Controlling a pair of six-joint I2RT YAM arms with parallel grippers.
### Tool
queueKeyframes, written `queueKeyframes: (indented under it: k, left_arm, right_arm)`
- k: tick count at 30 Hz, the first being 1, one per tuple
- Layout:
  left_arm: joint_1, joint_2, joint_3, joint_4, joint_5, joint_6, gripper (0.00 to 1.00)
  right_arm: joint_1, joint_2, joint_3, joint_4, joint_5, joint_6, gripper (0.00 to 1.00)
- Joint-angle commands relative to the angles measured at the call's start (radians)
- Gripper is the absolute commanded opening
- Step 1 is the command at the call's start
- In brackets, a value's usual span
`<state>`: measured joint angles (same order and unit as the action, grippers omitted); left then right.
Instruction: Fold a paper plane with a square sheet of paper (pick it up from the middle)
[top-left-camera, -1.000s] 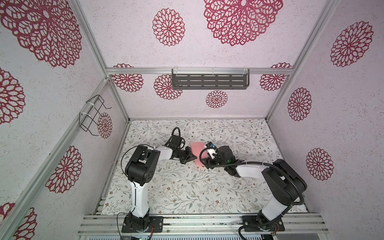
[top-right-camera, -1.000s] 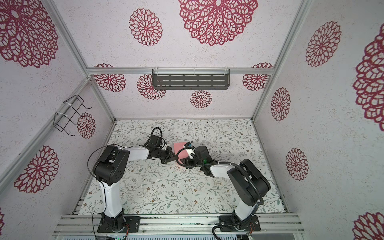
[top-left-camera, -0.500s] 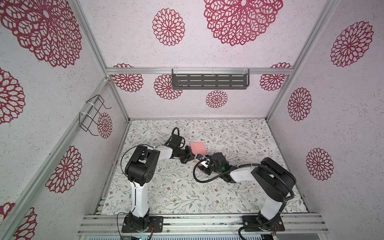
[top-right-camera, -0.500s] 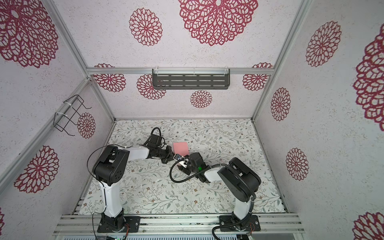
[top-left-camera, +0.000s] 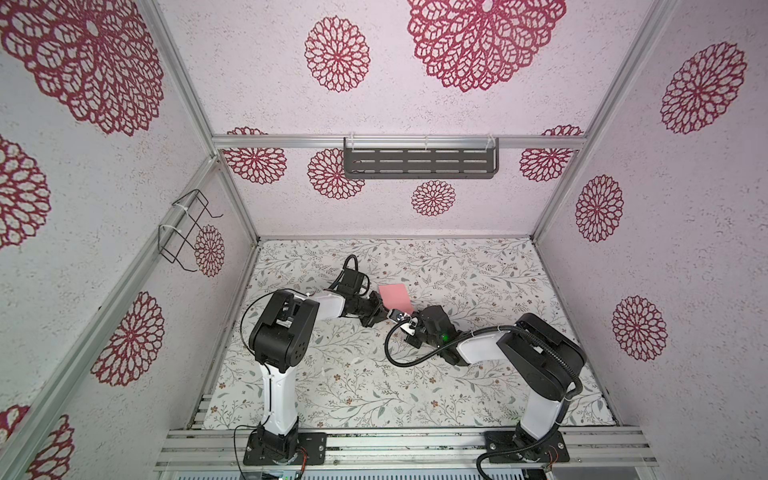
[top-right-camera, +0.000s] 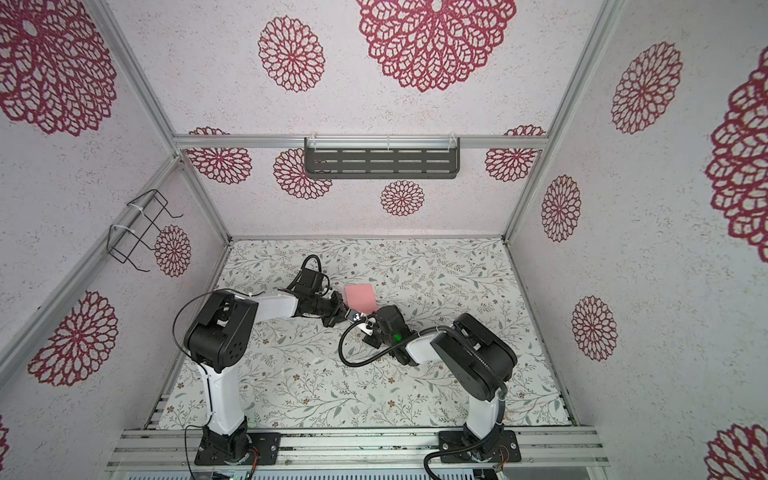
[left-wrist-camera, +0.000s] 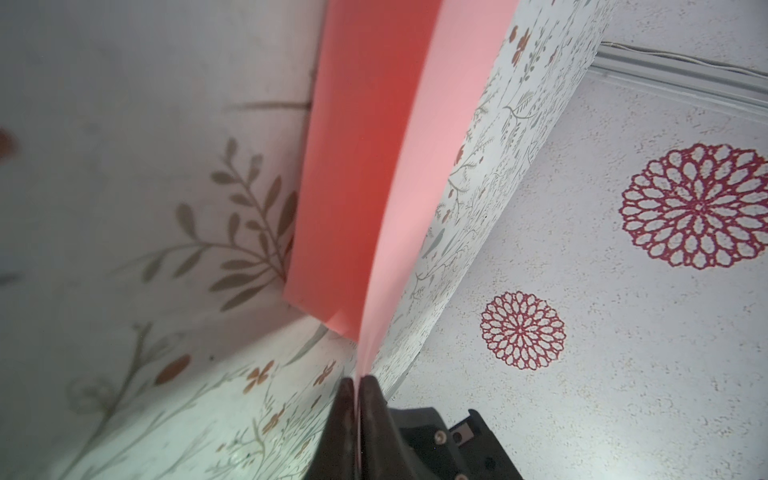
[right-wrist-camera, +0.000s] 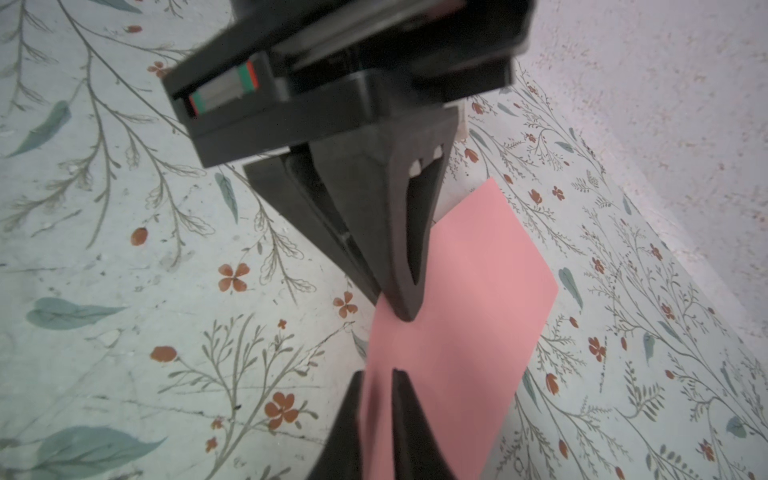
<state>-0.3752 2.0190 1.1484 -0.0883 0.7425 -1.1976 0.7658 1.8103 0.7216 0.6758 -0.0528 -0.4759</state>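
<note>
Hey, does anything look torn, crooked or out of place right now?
Nothing stands out. The folded pink paper looks clean and untorn, pinched along one edge by the left fingers while the right fingers close on it.

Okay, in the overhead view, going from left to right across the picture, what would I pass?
wire rack on the left wall → left arm's black elbow → pink sheet of paper → right arm's black elbow
</note>
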Motion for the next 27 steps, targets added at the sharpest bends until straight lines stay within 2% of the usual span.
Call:
queueKeyframes:
  k: [1, 5, 9, 17, 27]
  left_arm:
    - [0.029, -0.063, -0.011, -0.011, -0.033, 0.01, 0.18]
    - [0.092, -0.146, 0.0, -0.155, -0.133, 0.124, 0.3]
    - [0.135, -0.182, 0.047, -0.241, -0.176, 0.224, 0.36]
    - [0.084, -0.09, 0.131, -0.26, -0.17, 0.277, 0.33]
    - [0.063, 0.06, 0.227, -0.408, -0.207, 0.386, 0.24]
  right_arm:
    - [0.006, -0.007, 0.027, -0.006, -0.042, 0.002, 0.05]
    - [0.004, -0.035, 0.035, -0.059, -0.14, 0.066, 0.0]
    - [0.004, -0.041, 0.055, -0.094, -0.267, 0.169, 0.0]
    - [0.004, 0.016, 0.1, -0.069, -0.375, 0.368, 0.0]
    - [0.004, 0.061, 0.132, -0.063, -0.461, 0.442, 0.0]
